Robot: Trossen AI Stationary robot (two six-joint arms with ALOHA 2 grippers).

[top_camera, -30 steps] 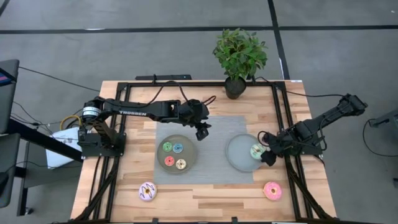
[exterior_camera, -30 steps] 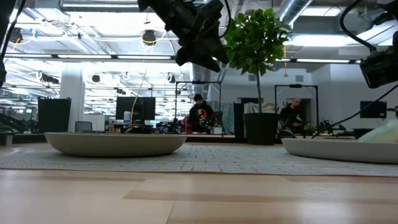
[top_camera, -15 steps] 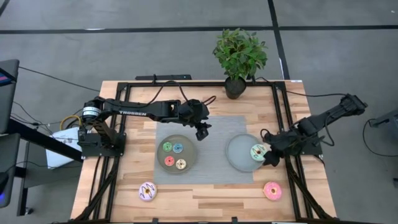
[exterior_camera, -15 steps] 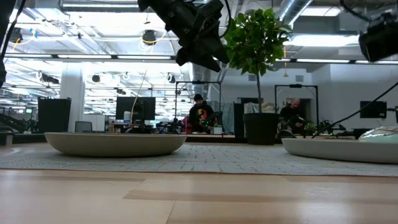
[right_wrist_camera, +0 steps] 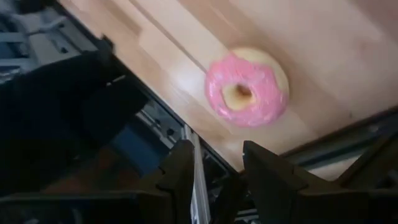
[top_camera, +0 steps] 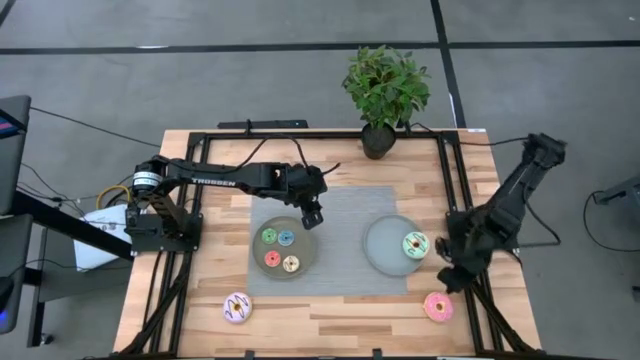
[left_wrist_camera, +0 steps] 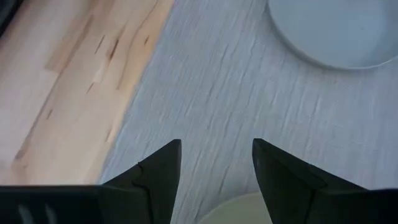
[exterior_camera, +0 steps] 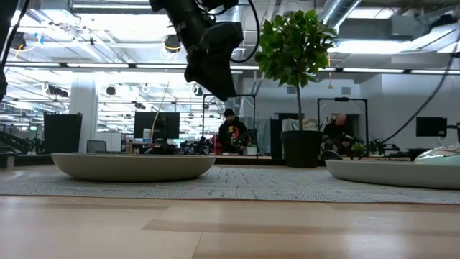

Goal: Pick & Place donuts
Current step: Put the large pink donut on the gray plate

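right plate (exterior_camera: pixel 402 171) cut off, low view

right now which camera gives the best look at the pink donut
The right wrist view: the pink donut sits near the centre on bare wood, hole and icing clear. The high view shows it small, near the table's front edge. The low and left wrist views don't show it.

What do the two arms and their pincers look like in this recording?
Both arms are dark, jointed and slim. The left arm carries white lettering on its long link and coloured wiring at its base. Black cables trail from the right arm. Each pincer, left and right, has two dark angular fingers.
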